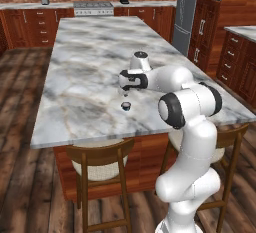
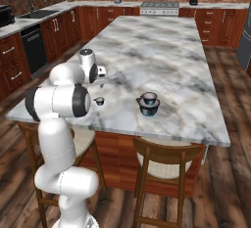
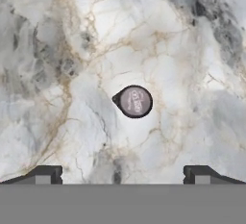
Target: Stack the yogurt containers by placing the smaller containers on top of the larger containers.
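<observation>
The smaller yogurt container (image 3: 135,101), a tiny dark cup with a pale greyish top, stands upright on the marble island (image 1: 90,52). It sits near the front edge (image 1: 126,106) (image 2: 99,101). My gripper (image 3: 122,175) hangs above it, pointing down, open, with nothing between its fingers (image 3: 45,175). In the hand view the cup lies just ahead of the fingertips, roughly centred between them. The gripper (image 1: 125,91) hovers a little behind the cup. The larger container (image 2: 148,104), a squat dark blue cup, stands to the right of the small one, well apart from it.
Two wooden stools (image 1: 100,162) (image 2: 164,158) are tucked under the island's front edge. My own arm (image 1: 187,102) leans over the front right part of the island. A stove (image 1: 93,8) and cabinets line the back wall, far away.
</observation>
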Robot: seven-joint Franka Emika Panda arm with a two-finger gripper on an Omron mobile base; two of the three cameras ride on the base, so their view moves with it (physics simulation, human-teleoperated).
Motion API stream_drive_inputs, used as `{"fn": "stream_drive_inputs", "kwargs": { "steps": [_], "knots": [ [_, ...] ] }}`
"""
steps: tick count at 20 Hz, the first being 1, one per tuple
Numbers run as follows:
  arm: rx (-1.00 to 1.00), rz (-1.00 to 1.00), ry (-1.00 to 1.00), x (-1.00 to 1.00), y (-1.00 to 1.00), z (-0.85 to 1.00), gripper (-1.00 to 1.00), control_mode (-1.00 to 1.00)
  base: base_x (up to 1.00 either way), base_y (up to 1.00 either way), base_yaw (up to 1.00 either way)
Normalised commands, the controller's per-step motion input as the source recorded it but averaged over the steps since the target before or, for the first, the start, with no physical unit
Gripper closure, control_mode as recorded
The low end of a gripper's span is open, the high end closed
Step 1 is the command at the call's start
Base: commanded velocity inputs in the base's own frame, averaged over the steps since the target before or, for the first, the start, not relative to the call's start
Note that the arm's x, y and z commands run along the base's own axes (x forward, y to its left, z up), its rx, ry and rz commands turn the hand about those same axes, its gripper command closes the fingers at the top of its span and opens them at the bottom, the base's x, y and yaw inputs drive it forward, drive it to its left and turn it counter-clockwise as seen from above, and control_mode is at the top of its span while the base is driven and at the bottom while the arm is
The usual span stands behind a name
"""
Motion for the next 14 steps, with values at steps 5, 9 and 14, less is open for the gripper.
{"fn": "stream_drive_inputs", "kwargs": {
  "steps": [5, 9, 14],
  "knots": [
    [-0.04, 0.00, 0.06, 0.11, 0.04, -0.27, -1.00, -1.00, 0.00, 0.00, 0.00],
    [-0.01, 0.00, 0.04, 0.09, 0.03, -0.26, -1.00, -1.00, 0.00, 0.00, 0.00],
    [-0.01, 0.00, 0.00, 0.17, 0.04, -0.24, -1.00, -1.00, 0.00, 0.00, 0.00]
  ]
}}
